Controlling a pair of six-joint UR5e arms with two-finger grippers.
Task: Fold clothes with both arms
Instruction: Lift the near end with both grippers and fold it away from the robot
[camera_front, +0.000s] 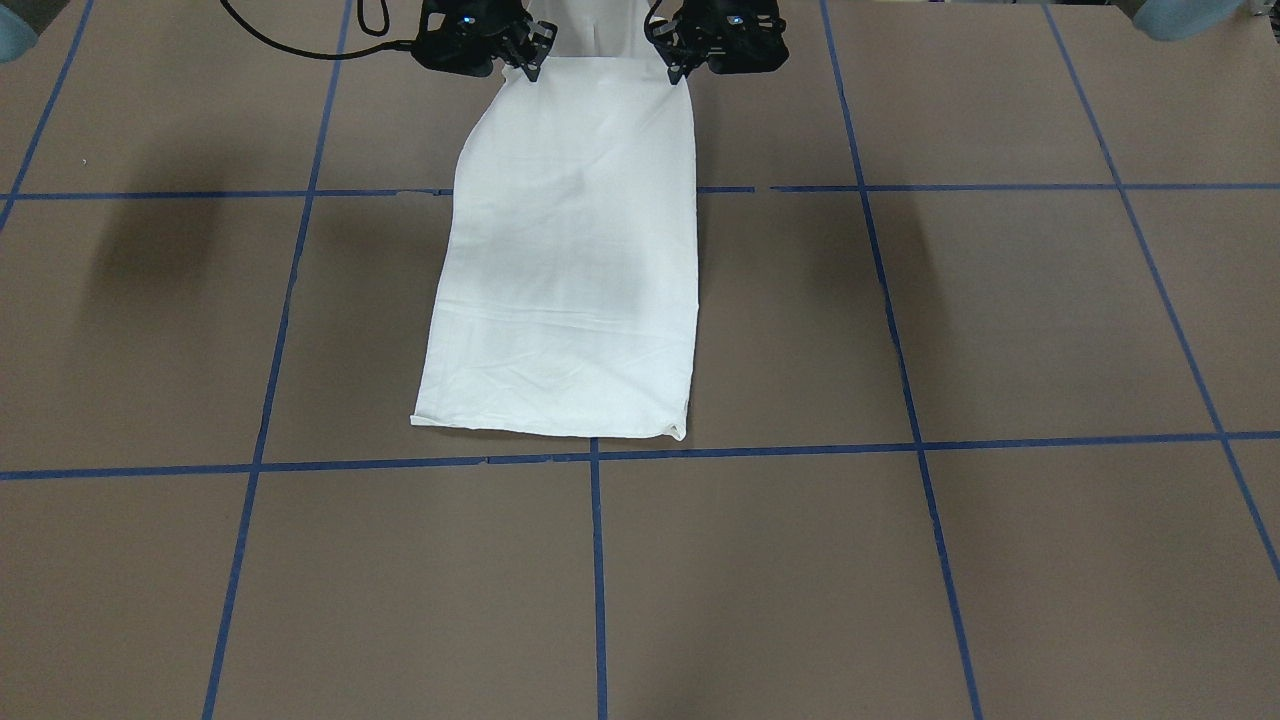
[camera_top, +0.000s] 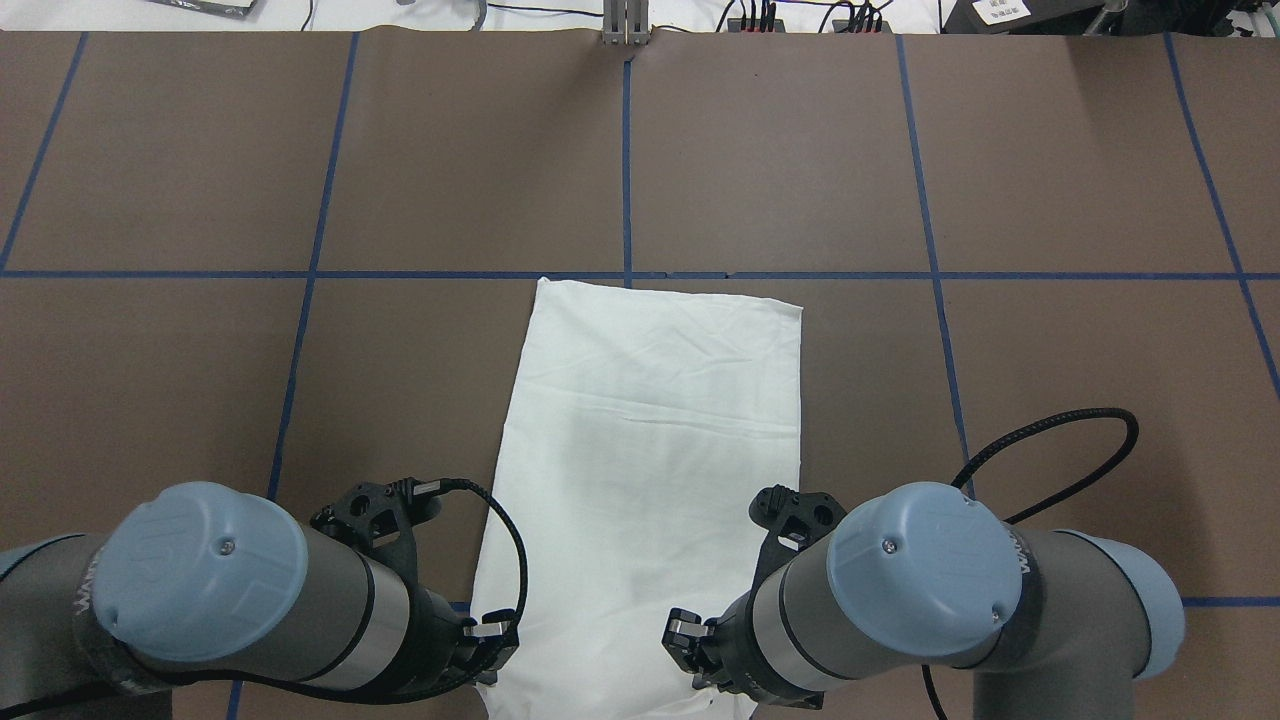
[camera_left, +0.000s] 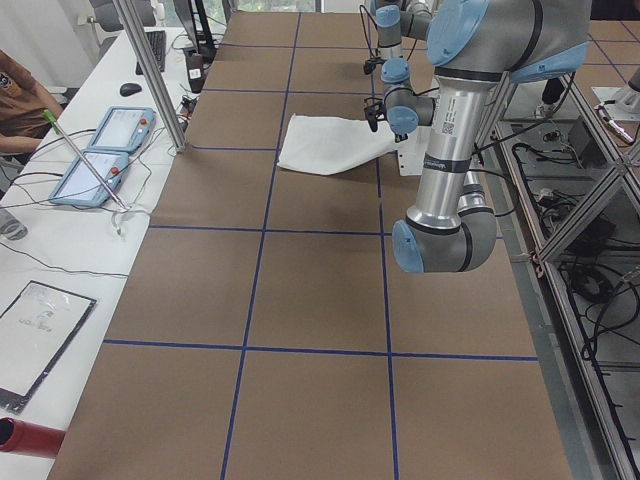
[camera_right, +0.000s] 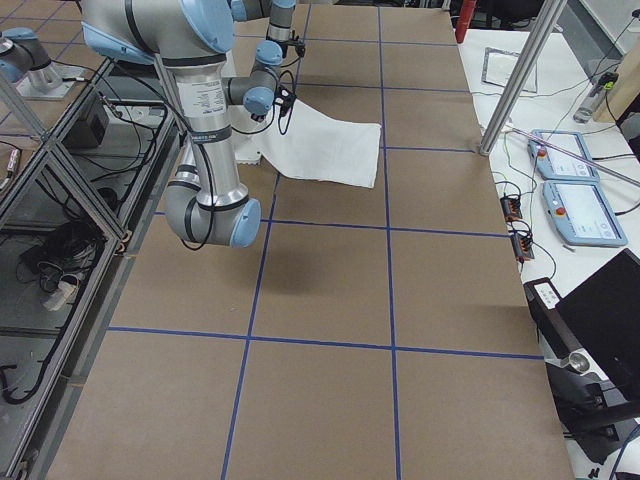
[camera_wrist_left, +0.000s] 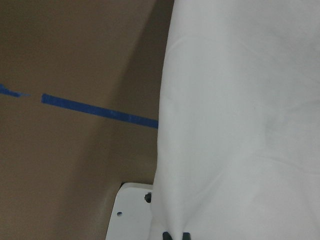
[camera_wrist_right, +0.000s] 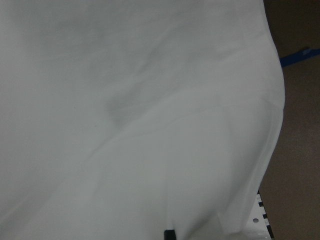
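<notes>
Gripping the shirt (camera_front: 570, 260) by its two near corners with left hand (camera_front: 681, 72) and right hand (camera_front: 533, 68), both pinched shut on cloth, side by side; lying lengthwise straight out ahead of them on the surface (camera_front: 1000, 330), far hem equally distant from either.

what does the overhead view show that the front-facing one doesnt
Only overhead: the blue-capped left arm and right arm, and plugs beyond the table's far edge. Only front-facing: fingertips of the left gripper and right gripper pinching the shirt's corners at the robot's end. Both: the white shirt as a long folded strip on the brown table with blue tape lines.
</notes>
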